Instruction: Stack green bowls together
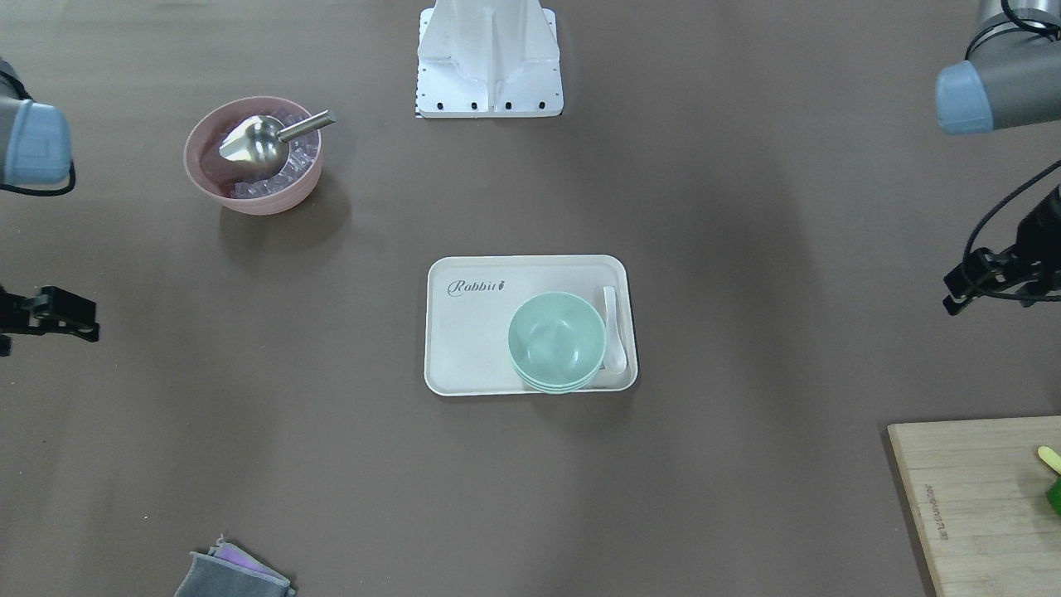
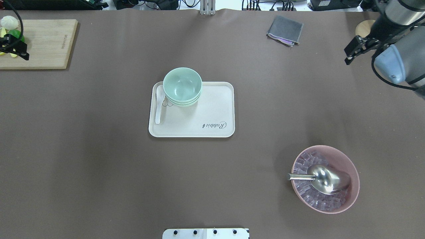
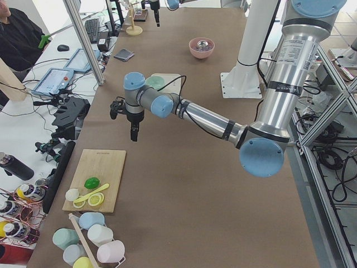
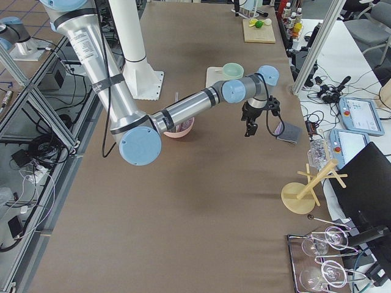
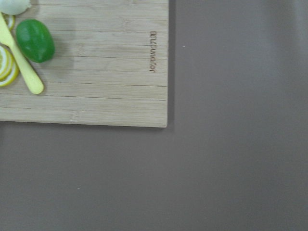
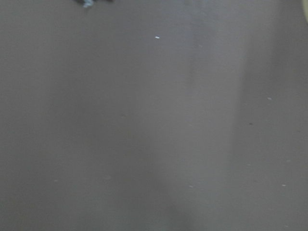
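The three pale green bowls (image 1: 555, 336) sit nested in one stack on the far-left corner of the cream tray (image 2: 212, 109); the stack also shows in the overhead view (image 2: 182, 84). My left gripper (image 2: 24, 55) hangs over bare table beside the wooden cutting board, far left of the tray, and looks open and empty; in the front-facing view it (image 1: 953, 303) is at the right edge. My right gripper (image 2: 347, 61) hangs over bare table at the far right, also looking open and empty. Both are well away from the bowls.
A white spoon (image 2: 158, 106) lies on the tray beside the stack. A pink bowl (image 2: 352, 166) of ice with a metal scoop (image 2: 323, 179) stands near right. The cutting board (image 2: 43, 43) with a lime (image 5: 34, 41) is far left. A grey cloth (image 2: 285, 30) lies at the far edge.
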